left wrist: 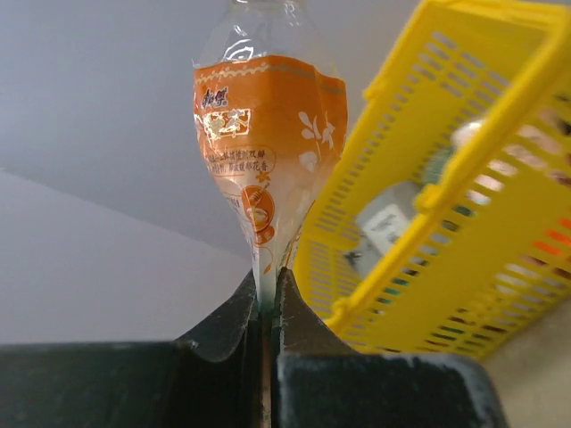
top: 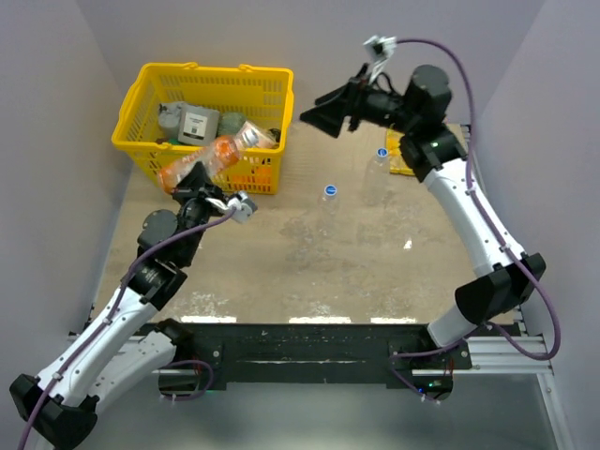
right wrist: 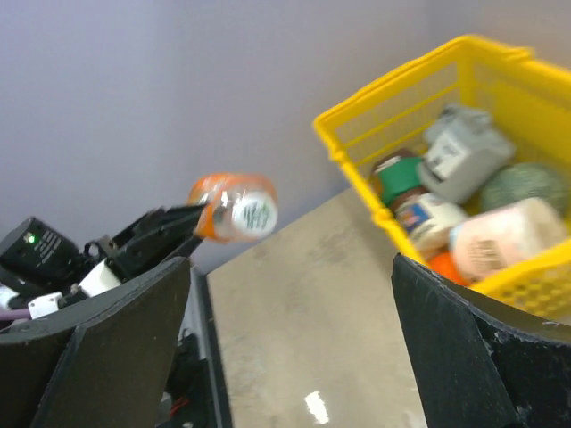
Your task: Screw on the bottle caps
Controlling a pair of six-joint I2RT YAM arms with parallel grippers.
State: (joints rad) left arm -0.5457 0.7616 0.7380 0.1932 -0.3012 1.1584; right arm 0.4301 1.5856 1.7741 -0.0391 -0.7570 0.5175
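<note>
Two clear bottles (top: 329,214), barely discernible, are topped by blue caps (top: 330,189); one orange bottle (left wrist: 268,134) is pinched by left gripper (left wrist: 269,299); right gripper (right wrist: 290,303) is spread.

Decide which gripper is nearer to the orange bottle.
Left. The left gripper is shut on the pinched end of the orange bottle, so they touch. The right gripper is open and well apart from it, off to the bottle's right in the top view.

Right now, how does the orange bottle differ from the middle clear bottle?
The orange bottle is clamped in the left gripper, tilted, off the table; the clear bottle stands upright and free. The orange bottle has an orange label; the clear bottle looks colourless, with a blue cap. Both are small plastic bottles.
</note>
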